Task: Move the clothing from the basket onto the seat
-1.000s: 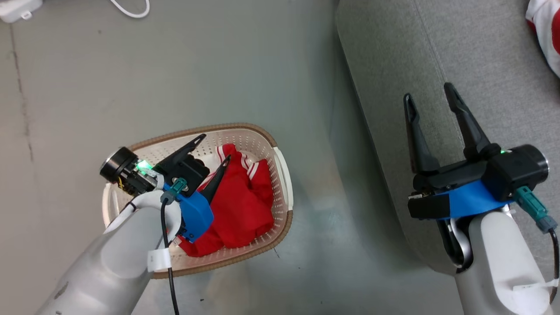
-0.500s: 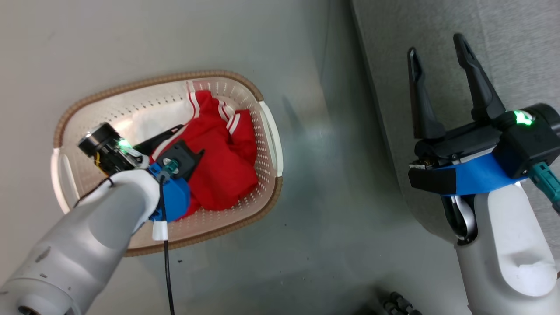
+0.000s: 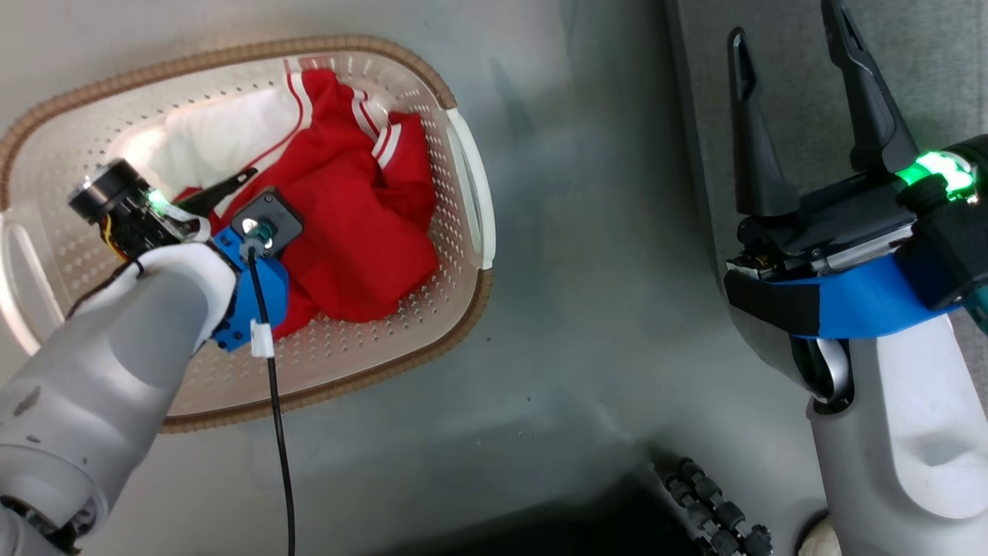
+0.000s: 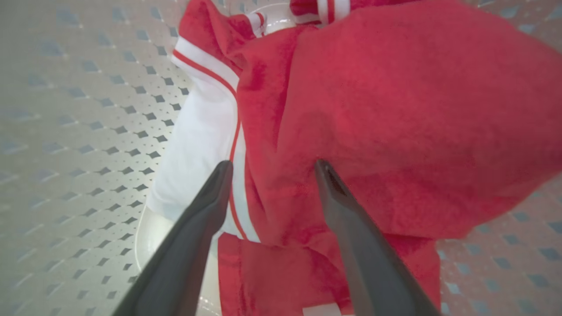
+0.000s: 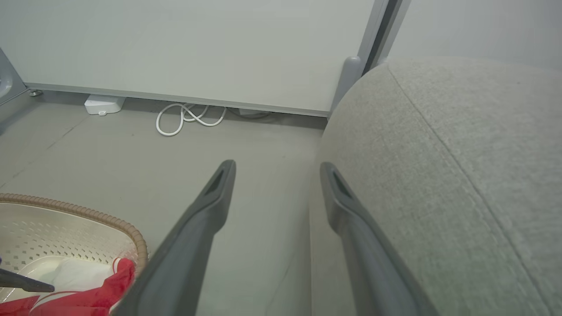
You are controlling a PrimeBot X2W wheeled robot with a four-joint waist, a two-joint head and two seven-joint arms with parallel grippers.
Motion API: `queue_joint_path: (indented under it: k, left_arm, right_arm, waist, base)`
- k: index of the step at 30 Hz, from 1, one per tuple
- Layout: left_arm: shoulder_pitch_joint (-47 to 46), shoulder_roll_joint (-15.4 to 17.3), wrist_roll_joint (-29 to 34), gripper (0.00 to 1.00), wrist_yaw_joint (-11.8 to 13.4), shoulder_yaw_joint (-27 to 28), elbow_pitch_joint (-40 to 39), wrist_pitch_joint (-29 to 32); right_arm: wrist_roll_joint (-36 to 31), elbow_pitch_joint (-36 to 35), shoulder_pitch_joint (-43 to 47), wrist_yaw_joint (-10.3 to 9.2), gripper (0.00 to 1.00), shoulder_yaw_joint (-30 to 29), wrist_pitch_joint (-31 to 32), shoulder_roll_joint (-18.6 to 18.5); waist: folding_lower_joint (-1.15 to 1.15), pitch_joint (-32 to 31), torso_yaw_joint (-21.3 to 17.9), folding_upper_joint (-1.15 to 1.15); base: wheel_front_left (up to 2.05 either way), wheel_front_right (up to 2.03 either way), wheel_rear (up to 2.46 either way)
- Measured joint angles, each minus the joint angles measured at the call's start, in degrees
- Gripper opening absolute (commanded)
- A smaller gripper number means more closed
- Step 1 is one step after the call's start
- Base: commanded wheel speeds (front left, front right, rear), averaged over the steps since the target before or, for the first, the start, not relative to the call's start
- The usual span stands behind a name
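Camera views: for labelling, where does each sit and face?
Left wrist view: on that wrist, along open left tool into the basket at the clothing.
Right wrist view: on that wrist, along open right tool, over floor toward the seat.
Head view: on the head, facing down; both tools show.
Shared: basket and clothing, in all.

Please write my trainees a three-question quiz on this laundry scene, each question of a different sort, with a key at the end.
1. True or false: the left gripper, down in the basket, is shut on the red clothing.
2. Choose one: the right gripper hangs open over A) the basket, B) the edge of the seat, C) a table.
3. Fill in: the basket's woven-look rim is ___.
Key: 1 false, its jaws stand open at the fabric; 2 B; 3 brown.
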Motion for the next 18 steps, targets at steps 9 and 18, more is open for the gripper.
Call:
queue_joint_path:
  k: [9, 18]
  left_arm:
    - [-4.3, 1.0, 0.5, 1.00, 0.0, -0.1, 3.9, 3.0]
    - [-4.8, 0.5, 1.0, 1.00, 0.0, -0.1, 5.4, 4.8]
  right_arm:
    - [-0.8, -2.5, 0.1, 0.00, 1.00, 0.4, 0.0, 0.0]
    - [-0.8, -3.3, 0.6, 0.01, 1.00, 0.2, -0.1, 0.1]
  waist:
    - [-0.01, 5.3, -0.7, 0.00]
    - [-0.01, 6.7, -1.0, 0.00]
  base:
    - [0.00, 0.00, 0.00]
    - [0.00, 0.00, 0.00]
